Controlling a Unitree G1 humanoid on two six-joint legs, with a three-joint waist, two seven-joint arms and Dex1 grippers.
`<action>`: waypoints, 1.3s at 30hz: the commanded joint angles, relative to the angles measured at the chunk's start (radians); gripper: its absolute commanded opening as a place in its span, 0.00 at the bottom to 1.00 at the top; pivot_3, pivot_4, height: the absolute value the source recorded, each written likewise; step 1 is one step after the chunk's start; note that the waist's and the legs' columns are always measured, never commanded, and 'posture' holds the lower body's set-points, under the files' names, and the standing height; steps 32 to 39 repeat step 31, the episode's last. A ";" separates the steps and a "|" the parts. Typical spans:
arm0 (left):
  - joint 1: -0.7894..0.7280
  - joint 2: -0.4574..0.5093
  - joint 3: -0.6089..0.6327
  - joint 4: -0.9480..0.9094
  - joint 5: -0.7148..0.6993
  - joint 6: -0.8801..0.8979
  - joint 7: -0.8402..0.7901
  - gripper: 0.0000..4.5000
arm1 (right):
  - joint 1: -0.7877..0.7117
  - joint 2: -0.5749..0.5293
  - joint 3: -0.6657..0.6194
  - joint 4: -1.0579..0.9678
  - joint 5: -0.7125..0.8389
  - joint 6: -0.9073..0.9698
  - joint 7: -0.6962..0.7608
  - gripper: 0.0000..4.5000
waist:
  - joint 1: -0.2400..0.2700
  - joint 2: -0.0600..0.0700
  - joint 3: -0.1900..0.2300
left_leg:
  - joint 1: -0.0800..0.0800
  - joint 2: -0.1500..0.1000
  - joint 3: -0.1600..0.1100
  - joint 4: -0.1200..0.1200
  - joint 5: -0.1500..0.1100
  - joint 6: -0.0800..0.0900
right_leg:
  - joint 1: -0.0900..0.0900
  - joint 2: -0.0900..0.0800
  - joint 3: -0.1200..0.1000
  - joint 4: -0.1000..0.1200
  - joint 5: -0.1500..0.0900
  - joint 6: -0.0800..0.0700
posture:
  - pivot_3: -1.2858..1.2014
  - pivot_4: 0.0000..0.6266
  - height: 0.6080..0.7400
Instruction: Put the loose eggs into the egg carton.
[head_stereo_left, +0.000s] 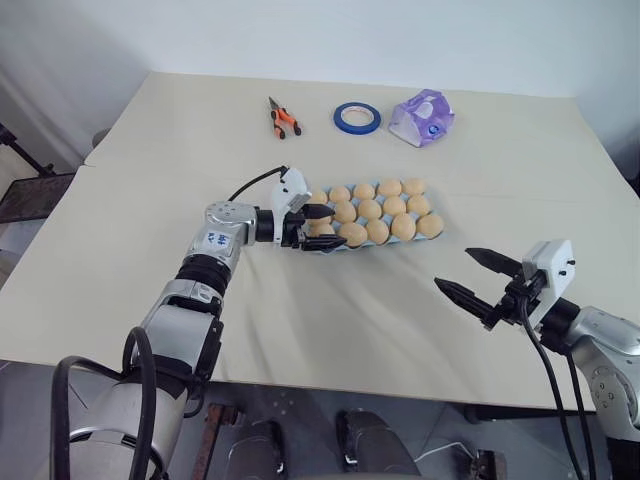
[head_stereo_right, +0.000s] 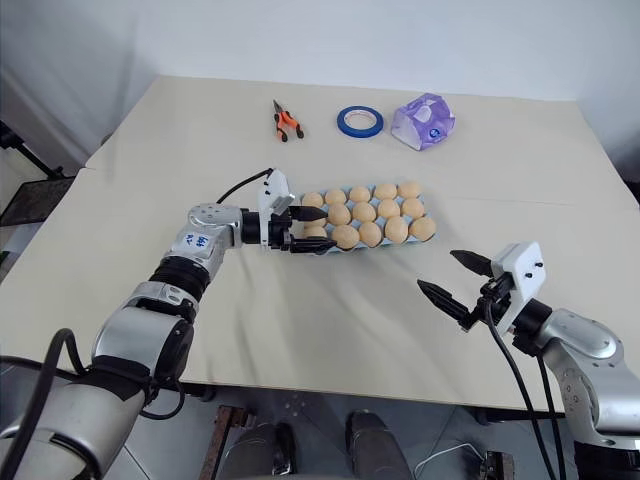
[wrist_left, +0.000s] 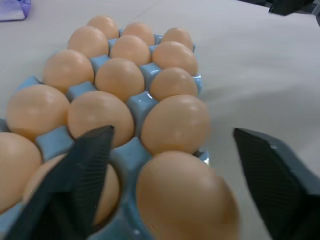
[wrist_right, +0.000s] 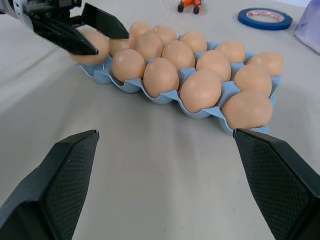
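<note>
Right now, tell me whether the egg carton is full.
Full as far as visible: every visible cup of the egg carton holds an egg.

This looks like a robot test lab or workshop rather than a home. A wide cream-covered bench (head_stereo_left: 300, 330) stands against a bare white wall (head_stereo_left: 350, 40). On it lie orange-handled pliers (head_stereo_left: 284, 118), a roll of blue tape (head_stereo_left: 356, 118) and a purple tissue pack (head_stereo_left: 422, 118), like staged props. A black metal stand (head_stereo_left: 30, 180) sits beside it.
</note>
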 joint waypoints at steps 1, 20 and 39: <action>-0.025 -0.002 0.028 -0.014 -0.011 -0.011 -0.008 0.99 | -0.009 -0.007 -0.023 -0.032 0.020 -0.004 -0.006 1.00 | 0.000 0.000 0.000 | 0.000 0.000 0.000 0.000 0.000 0.000 | 0.000 0.000 0.000 0.000 0.000 0.000 | 0.52 0.24 1.00; 0.386 0.373 0.259 -0.665 -0.260 0.335 -0.151 0.99 | -0.164 -0.146 -0.018 0.179 0.010 -0.026 0.188 1.00 | -0.004 0.001 0.001 | 0.000 0.003 -0.001 0.004 0.001 -0.001 | 0.000 0.001 -0.002 0.004 -0.001 -0.001 | 0.52 0.24 1.00; 0.651 0.454 0.370 -0.852 -0.346 0.305 -0.116 0.99 | -0.264 -0.157 0.056 0.321 -0.035 -0.052 0.273 1.00 | 0.001 0.001 0.001 | 0.001 0.002 -0.003 0.007 -0.003 0.005 | 0.003 -0.003 -0.003 0.004 0.001 -0.001 | 0.52 0.24 1.00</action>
